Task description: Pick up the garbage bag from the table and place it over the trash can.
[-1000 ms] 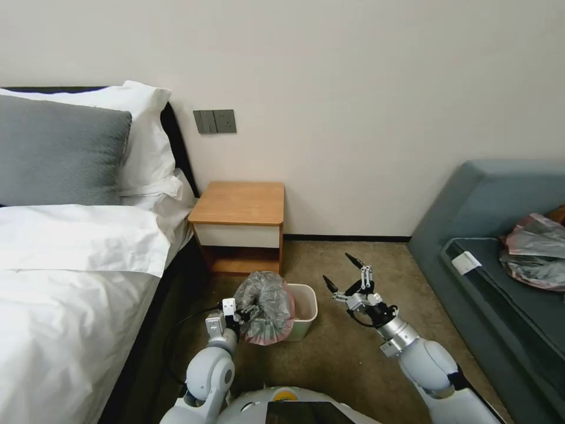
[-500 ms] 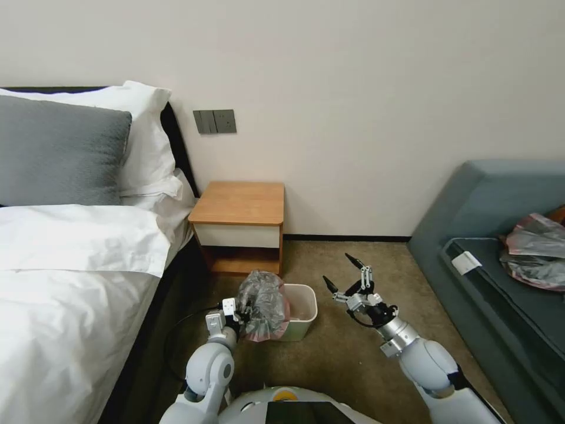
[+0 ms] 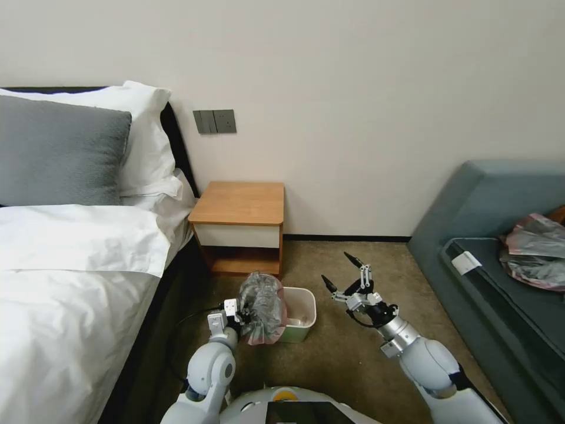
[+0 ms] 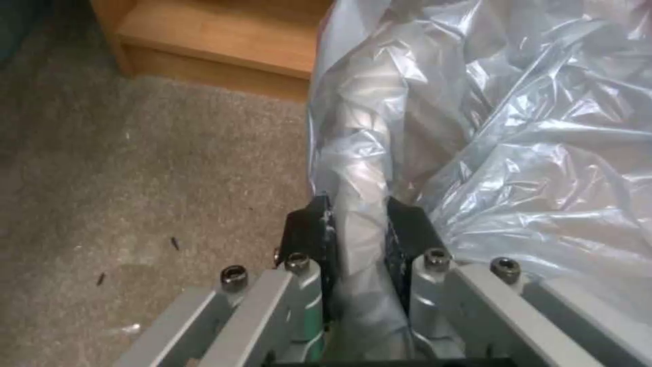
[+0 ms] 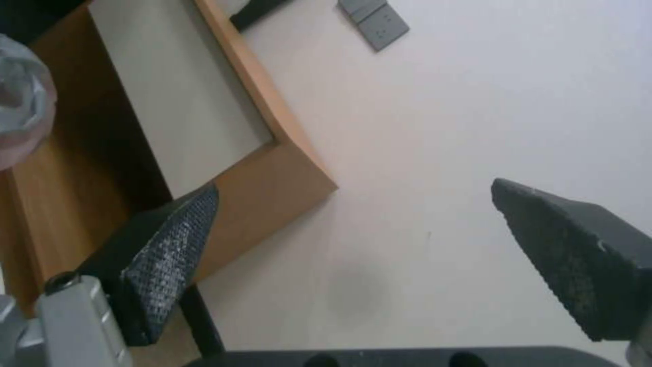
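Left claw (image 3: pixel 238 315) pinches a twisted fold of the garbage bag (image 3: pixel 263 305), which drapes over the trash can's (image 3: pixel 300 321) left rim on the carpet before the wooden nightstand (image 3: pixel 240 203). Right claw (image 3: pixel 344 272) hovers beside the can, spread wide, empty.

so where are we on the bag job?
Done: bag is off the table. In hand: left gripper pinches a fold of the bag at the can's left rim, bag bunched, hanging partly over the opening. Right gripper waits open beside the can. Left: spread the bag over the rim.
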You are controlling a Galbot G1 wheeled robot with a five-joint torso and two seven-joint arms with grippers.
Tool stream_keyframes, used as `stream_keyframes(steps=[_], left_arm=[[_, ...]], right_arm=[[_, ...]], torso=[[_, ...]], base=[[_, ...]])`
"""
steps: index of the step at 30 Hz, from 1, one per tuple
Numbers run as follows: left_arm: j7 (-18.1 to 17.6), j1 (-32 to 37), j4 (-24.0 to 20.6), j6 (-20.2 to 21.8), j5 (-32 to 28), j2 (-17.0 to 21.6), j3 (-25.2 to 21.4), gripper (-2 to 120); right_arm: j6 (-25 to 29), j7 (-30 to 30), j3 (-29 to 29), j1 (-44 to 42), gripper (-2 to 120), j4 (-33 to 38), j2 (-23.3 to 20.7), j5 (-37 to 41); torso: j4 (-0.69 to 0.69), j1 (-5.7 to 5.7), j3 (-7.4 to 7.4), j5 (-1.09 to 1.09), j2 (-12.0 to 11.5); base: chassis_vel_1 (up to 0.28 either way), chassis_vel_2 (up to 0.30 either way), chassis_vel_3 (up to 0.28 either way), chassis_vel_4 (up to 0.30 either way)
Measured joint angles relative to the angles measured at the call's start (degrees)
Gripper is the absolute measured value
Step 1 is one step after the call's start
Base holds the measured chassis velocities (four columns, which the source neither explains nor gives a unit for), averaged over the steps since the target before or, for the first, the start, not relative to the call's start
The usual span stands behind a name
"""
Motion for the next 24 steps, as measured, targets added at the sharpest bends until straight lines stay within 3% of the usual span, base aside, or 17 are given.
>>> stream_keyframes(steps=[1,4,5,8,9,11,12,13,16,19,23,24], left_arm=[[0.0,0.0,0.0,0.0,0.0,0.0,0.0,11],[-0.3,1.1,0.0,-9.2,0.9,0.9,0.5,11],[-0.3,1.1,0.0,-9.2,0.9,0.9,0.5,11],[1.8,1.7,-0.6,-16.3,4.3,2.0,0.5,11],[1.8,1.7,-0.6,-16.3,4.3,2.0,0.5,11],[4.0,2.1,-0.6,-22.3,6.0,2.8,0.1,11],[5.2,2.3,-0.6,-24.9,6.2,3.1,-0.1,11],[5.2,2.3,-0.6,-24.9,6.2,3.1,-0.1,11],[7.5,2.3,0.3,-32.2,4.5,3.4,-0.4,11],[8.5,2.4,0.3,-34.0,2.0,3.4,-0.2,11],[12.6,2.8,1.3,-38.2,1.6,2.8,-0.4,11],[12.6,2.8,1.3,-38.2,1.6,2.8,-0.4,11]], right_arm=[[0.0,0.0,0.0,0.0,100,0.0,0.0,0.0],[-3.5,0.6,-1.4,-0.3,100,2.4,0.3,6.3],[-3.5,0.6,-1.4,-0.3,100,2.4,0.3,6.3],[-10.5,0.9,-4.1,-1.5,100,7.7,0.2,19.4],[-10.5,0.9,-4.1,-1.5,100,7.7,0.2,19.4],[-14.3,0.6,-6.5,-1.5,100,12.1,-0.6,30.2],[-16.0,0.4,-7.7,-1.2,100,14.0,-1.1,35.3],[-16.0,0.4,-7.7,-1.2,100,14.0,-1.1,35.3],[-21.0,-0.9,-10.8,0.3,100,18.4,-2.4,49.2],[-24.4,-1.6,-13.1,1.7,100,20.4,-3.4,56.1],[-39.3,4.4,-18.0,5.7,100,24.0,-6.8,66.5],[-39.3,4.4,-18.0,5.7,100,24.0,-6.8,66.5]], torso=[[0.0,0.0,0.0,0.0,0.0],[0.01,0.0,0.0,0.01,0.0],[0.01,0.0,0.0,0.01,0.0],[-0.01,0.0,0.0,0.0,0.0],[-0.01,0.0,0.0,0.0,0.0],[0.0,0.0,0.0,0.0,0.0],[0.0,0.0,0.0,0.0,0.0],[0.0,0.0,0.0,0.0,0.0],[0.01,0.0,0.0,-0.01,0.0],[0.0,0.0,0.0,0.01,0.0],[0.01,0.0,0.0,0.0,0.0],[0.01,0.0,0.0,0.0,0.0]], base=[[0.0,0.0,0.0,0.0],[0.0,0.0,0.0,0.0],[0.0,0.0,0.0,0.0],[0.0,0.0,0.0,0.0],[0.0,0.0,0.0,0.0],[0.0,0.0,0.0,0.0],[0.0,0.0,0.0,0.0],[0.0,0.0,0.0,0.0],[0.0,0.0,0.0,0.0],[0.0,0.0,0.0,0.0],[0.0,0.0,0.0,0.0],[0.0,0.0,0.0,0.0]])
